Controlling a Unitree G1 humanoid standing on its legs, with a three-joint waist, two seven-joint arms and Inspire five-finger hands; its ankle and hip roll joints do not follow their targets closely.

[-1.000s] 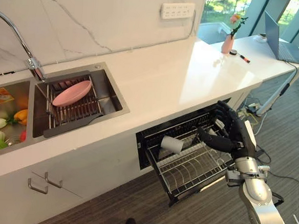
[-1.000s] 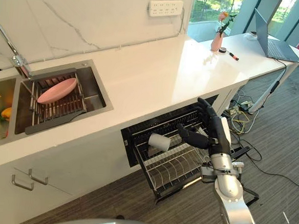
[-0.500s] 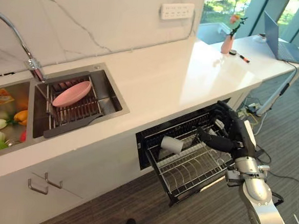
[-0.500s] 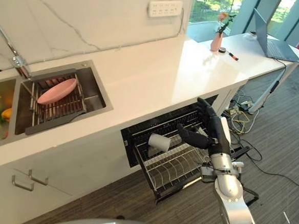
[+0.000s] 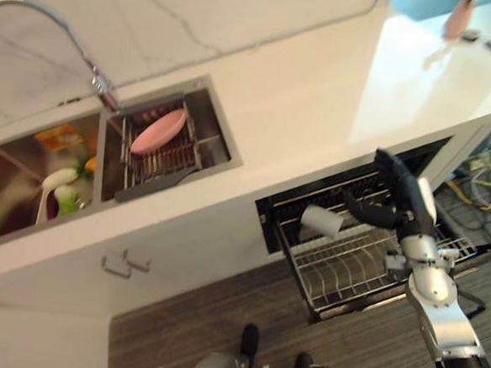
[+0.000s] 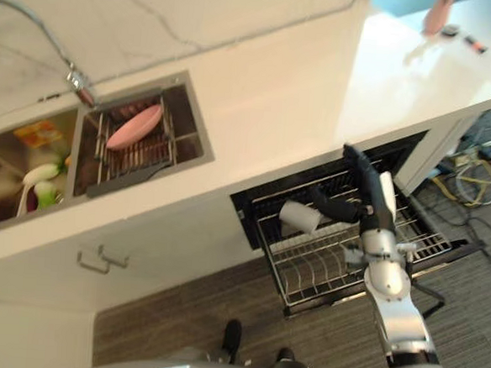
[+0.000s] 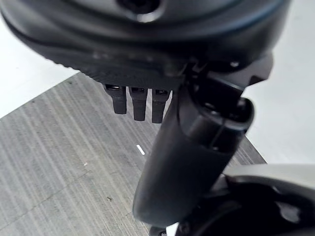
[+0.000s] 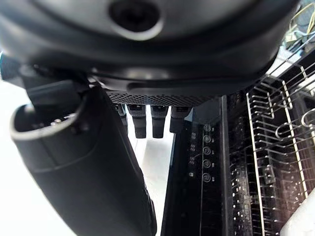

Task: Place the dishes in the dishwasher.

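Over the pulled-out dishwasher rack [image 5: 366,272], the right hand [image 5: 396,203] hovers with fingers straight and thumb spread, holding nothing. A white cup [image 5: 321,221] lies on its side at the rack's back edge. The pink plate [image 5: 158,131] leans in the sink's drying rack [image 5: 159,157]. The left hand [image 7: 147,73] hangs relaxed, empty.

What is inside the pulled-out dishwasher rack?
One white cup lies on its side at the left end of the dishwasher rack. The right hand hovers open above it, hiding part of the rack's back.
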